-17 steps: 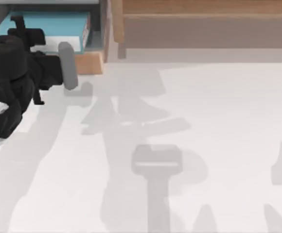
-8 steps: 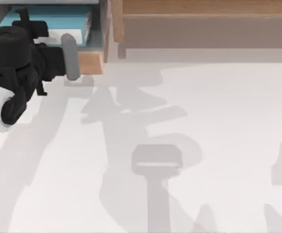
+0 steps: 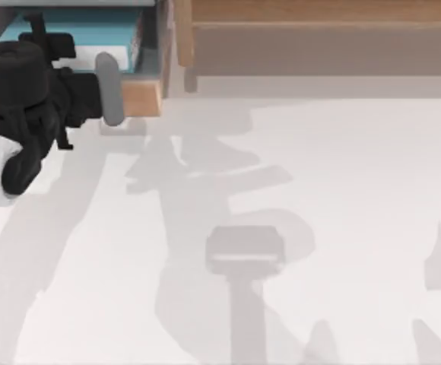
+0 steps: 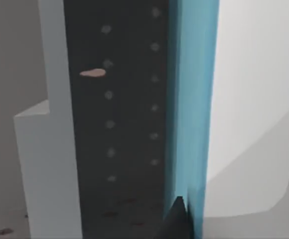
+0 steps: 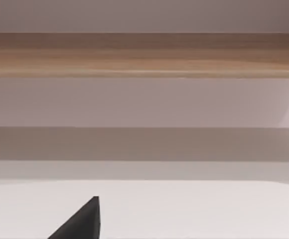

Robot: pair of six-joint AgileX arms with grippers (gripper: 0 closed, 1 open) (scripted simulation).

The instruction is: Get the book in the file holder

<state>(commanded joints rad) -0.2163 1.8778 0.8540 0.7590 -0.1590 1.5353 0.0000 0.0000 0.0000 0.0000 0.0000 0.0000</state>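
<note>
The teal-blue book [image 3: 91, 26] lies inside the file holder [image 3: 141, 99] at the table's far left, its white page edge and red marks toward the holder's right wall. My left gripper [image 3: 91, 80] reaches over the tan front lip and is shut on the book's near end, with one grey finger [image 3: 110, 87] showing. The left wrist view looks along the book's teal cover [image 4: 192, 99], with the holder's pale grey wall [image 4: 55, 129] beside it and a dark fingertip [image 4: 177, 219] against the cover. My right gripper [image 5: 82, 221] faces the long shelf.
A long brown wooden shelf [image 3: 319, 38] runs along the back, right of the file holder, and it also crosses the right wrist view as a wooden shelf [image 5: 144, 55]. The white table [image 3: 319, 190] stretches open in front, crossed by arm shadows.
Over the last second my left gripper and the book slid toward the back, deeper into the file holder. In the last half second they have barely moved.
</note>
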